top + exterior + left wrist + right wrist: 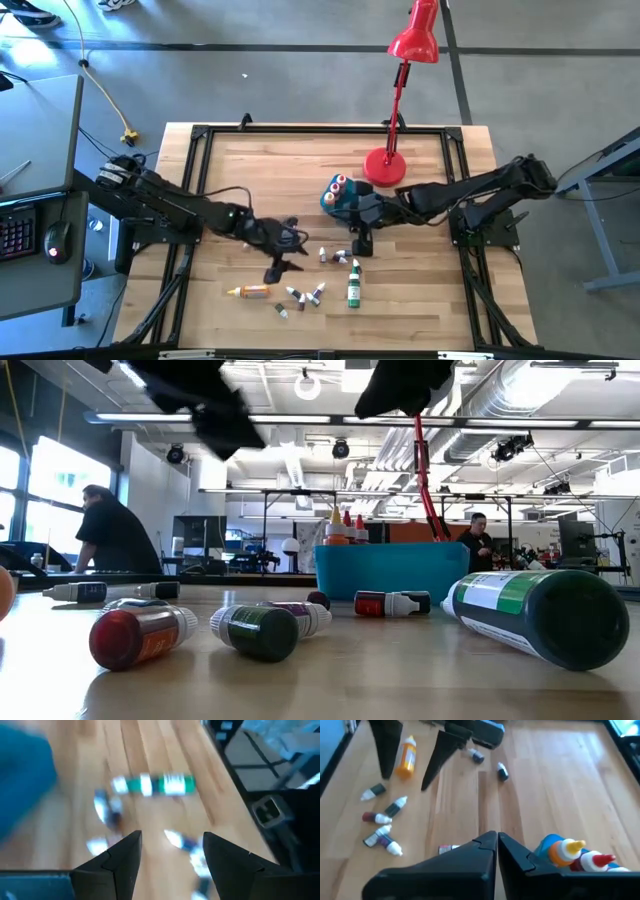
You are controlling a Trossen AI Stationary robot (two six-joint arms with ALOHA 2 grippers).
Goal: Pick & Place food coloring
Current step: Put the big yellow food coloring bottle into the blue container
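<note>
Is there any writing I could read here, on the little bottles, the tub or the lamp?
None can be read.
Green bottle: white label panels with print, too blurred.
Red bottle and orange bottle: labels too small to read.
Tub and lamp: no writing seen.

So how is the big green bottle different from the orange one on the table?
The green-labelled dropper bottle is larger and lies lengthwise toward the teal plastic tub. The orange-yellow dropper bottle is about as wide, lies crosswise, and sits off alone toward the left arm's side. Both lie flat on the wooden table, outside the tub.
</note>
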